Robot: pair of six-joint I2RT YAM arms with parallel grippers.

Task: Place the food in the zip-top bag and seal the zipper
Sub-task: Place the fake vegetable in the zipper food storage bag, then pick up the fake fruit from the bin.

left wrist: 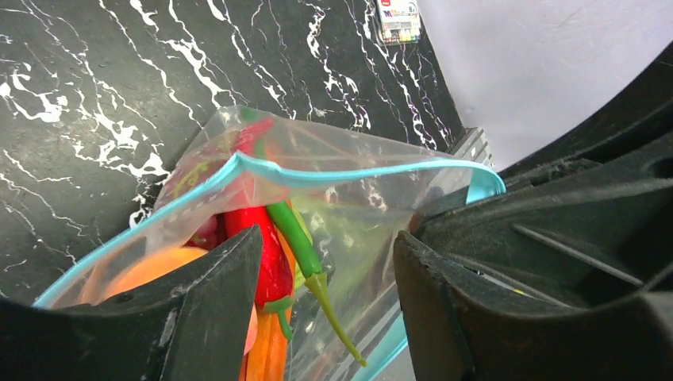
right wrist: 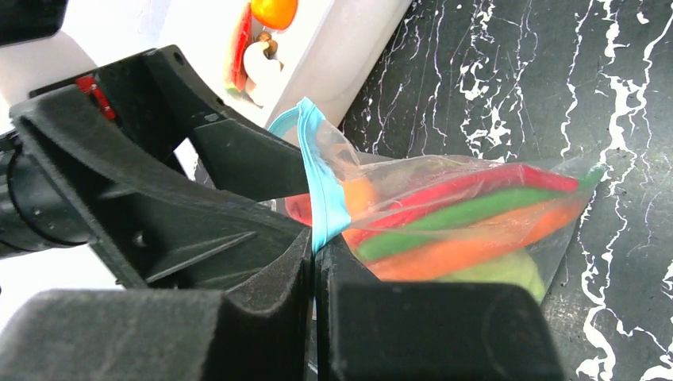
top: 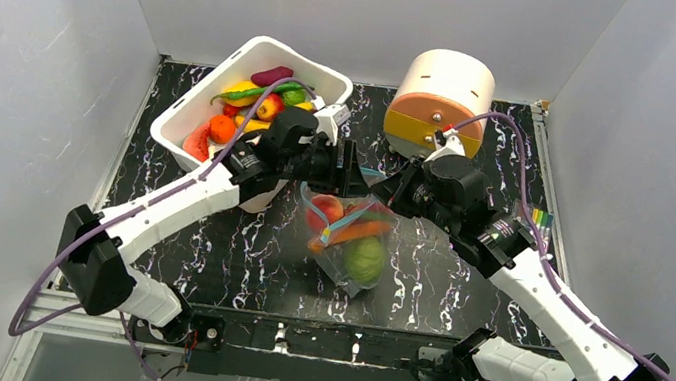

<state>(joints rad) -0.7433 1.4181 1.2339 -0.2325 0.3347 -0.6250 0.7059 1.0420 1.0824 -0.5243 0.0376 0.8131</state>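
Right gripper (right wrist: 316, 258) clamped the zipper (right wrist: 321, 186) while left gripper (left wrist: 325, 246) stood with jaws apart astride the gaping zip-top bag (top: 351, 243) mouth, mid-table just right of the white bin (top: 320, 69); held at one point, loaded bag could sag and spill food (top: 364, 258).

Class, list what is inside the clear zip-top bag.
Inside the zip-top bag: green cabbage, peach, orange carrot, red pepper, thin green chilli. Anything beneath them is covered.
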